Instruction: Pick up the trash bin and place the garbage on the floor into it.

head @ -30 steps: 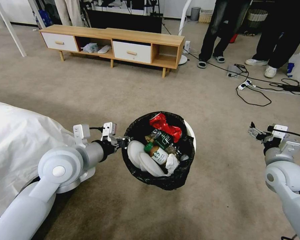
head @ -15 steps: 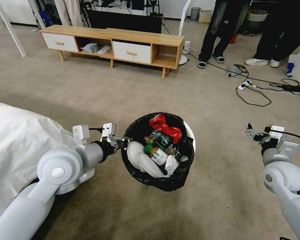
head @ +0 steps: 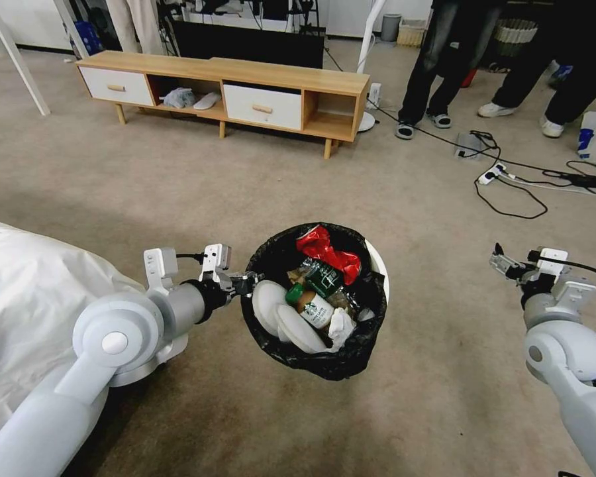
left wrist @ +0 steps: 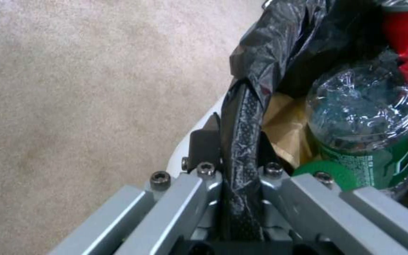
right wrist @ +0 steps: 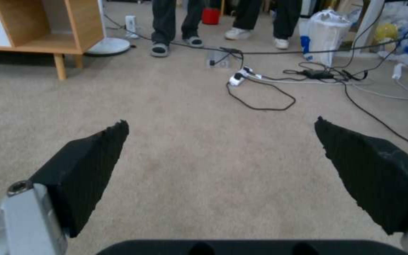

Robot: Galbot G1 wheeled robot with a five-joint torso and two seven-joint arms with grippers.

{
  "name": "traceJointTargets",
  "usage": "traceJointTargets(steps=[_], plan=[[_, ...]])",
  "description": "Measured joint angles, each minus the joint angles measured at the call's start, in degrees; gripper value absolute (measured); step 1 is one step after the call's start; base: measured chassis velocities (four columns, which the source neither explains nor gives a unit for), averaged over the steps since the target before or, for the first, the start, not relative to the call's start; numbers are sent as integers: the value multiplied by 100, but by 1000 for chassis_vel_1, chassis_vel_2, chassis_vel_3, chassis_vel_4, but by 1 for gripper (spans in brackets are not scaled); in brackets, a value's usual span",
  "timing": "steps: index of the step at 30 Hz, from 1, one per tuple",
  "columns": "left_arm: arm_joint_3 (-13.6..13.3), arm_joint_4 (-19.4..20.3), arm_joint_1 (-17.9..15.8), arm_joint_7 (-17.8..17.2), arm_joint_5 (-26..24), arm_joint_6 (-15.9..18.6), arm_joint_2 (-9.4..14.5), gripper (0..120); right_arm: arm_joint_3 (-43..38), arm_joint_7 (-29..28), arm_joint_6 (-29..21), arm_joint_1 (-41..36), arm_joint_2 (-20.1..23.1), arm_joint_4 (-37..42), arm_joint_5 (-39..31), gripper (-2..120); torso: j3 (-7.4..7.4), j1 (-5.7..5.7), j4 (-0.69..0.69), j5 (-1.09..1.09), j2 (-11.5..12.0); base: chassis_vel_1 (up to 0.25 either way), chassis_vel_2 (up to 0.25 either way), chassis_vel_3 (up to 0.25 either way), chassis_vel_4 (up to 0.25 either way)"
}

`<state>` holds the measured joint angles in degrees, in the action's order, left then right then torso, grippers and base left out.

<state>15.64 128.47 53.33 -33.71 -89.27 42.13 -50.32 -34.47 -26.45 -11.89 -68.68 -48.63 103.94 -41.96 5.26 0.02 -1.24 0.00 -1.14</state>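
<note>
bin on my left, free hand on my right

my left gripper (head: 245, 281) is clamped on the near rim of the trash bin (head: 377, 255), carried above the floor (head: 410, 199) with the garbage (head: 318, 291) inside. my right gripper (head: 503, 264) hangs spread wide and holding nothing, well apart to the bin's right.

Beige carpet floor (head: 179, 192) — a wooden cabinet (head: 225, 93), cables (head: 510, 192) and power strip (head: 491, 175) on it.
</note>
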Motion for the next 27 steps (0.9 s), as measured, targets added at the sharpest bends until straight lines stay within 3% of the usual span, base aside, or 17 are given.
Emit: traceJointTargets(steps=[27], plan=[[0,-48,5,10,55,0,-54,2,-2,64,34,6,6,-32,21,100,0,0,1,0,0,0,0,0,0]])
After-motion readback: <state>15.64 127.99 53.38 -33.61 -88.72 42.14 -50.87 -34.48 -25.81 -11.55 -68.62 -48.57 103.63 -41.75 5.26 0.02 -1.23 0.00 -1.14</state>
